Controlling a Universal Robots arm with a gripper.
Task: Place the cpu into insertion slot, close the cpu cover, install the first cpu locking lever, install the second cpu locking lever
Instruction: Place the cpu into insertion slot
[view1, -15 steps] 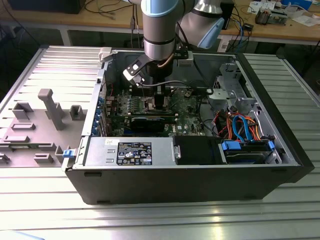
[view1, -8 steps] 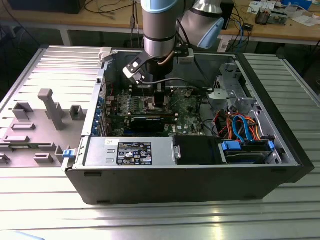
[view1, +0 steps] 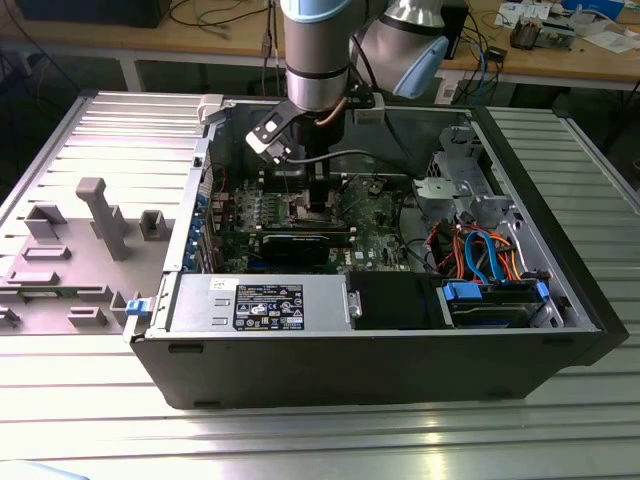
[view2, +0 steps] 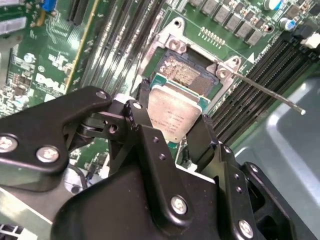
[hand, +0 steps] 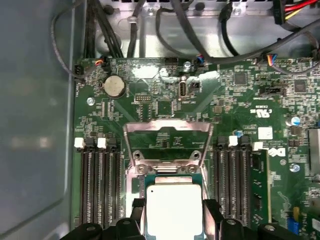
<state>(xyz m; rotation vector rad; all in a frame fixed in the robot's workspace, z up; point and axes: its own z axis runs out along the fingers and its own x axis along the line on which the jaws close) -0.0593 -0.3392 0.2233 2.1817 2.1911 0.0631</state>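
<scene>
My gripper (view2: 172, 126) is shut on the cpu (view2: 172, 107), a flat square chip with a dull silver top, with one black finger on each of two opposite edges. The chip hangs low over the insertion slot (view2: 186, 75), whose brownish-gold contact field still shows past the chip's far edge; whether they touch I cannot tell. In the first wrist view the cpu (hand: 172, 202) sits between the fingers (hand: 137, 212), and the cpu cover (hand: 167, 125), a silver frame, stands swung open behind the socket. A thin metal locking lever (view2: 270, 92) sticks out free beside the socket. In the exterior view the gripper (view1: 318, 195) reaches down into the open computer case.
Black memory slots (hand: 97, 185) flank the socket on both sides. The case wall (view1: 205, 150), a power supply (view1: 260, 305), a drive cage (view1: 460, 180) and coloured cables (view1: 480, 250) ring the board. A grey fixture (view1: 100, 215) stands outside on the exterior view's left.
</scene>
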